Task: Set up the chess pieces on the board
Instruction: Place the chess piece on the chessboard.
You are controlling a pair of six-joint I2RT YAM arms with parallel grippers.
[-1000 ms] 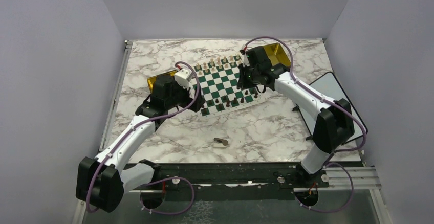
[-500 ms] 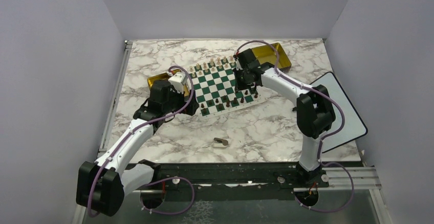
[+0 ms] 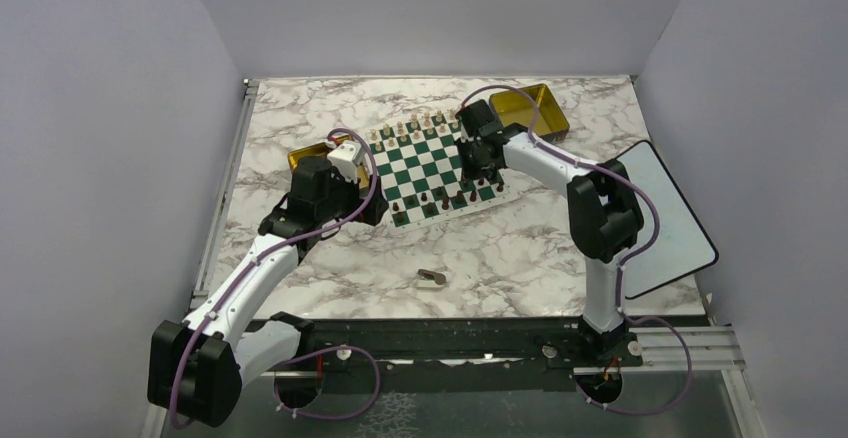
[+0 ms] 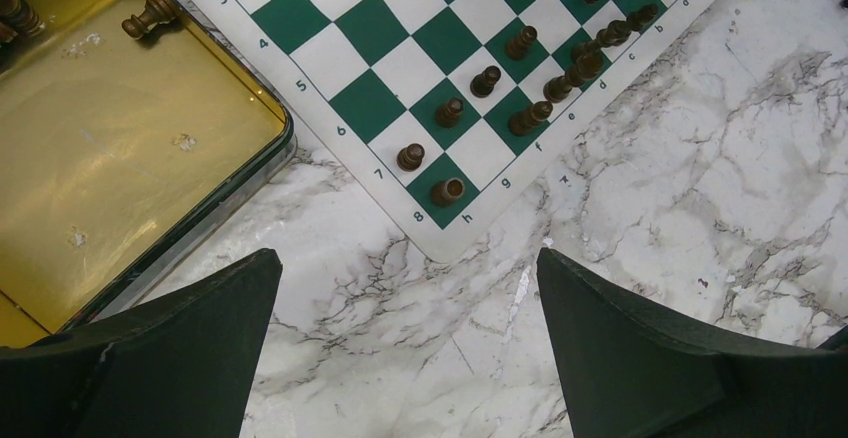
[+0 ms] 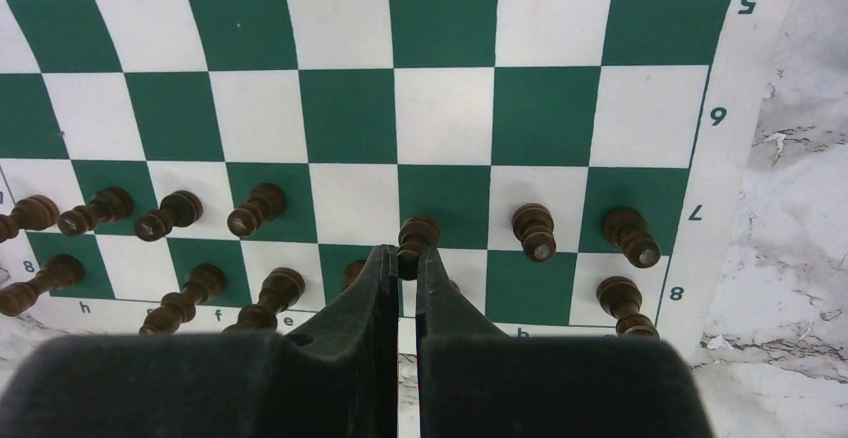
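The green-and-white board (image 3: 425,163) lies mid-table. Dark chess pieces (image 5: 535,230) stand in two rows along its near edge, with two gaps in the outer row. My right gripper (image 5: 407,255) hangs over those rows at the board's right side (image 3: 480,173), shut on a dark piece (image 5: 418,234) held over a green square of row 7. My left gripper (image 4: 405,263) is open and empty above bare marble just off the board's near-left corner (image 4: 445,228). A few dark pieces (image 4: 150,16) lie in the gold tin (image 4: 120,158) beside it.
Pale pieces (image 3: 420,123) line the board's far edge. A second gold tin (image 3: 535,108) sits at the back right. A white panel with a black rim (image 3: 665,218) lies at the right edge. A small dark object (image 3: 432,277) rests on the marble near the front.
The right gripper has come down over the board's right side, still shut. The left gripper drew back slightly to the left.
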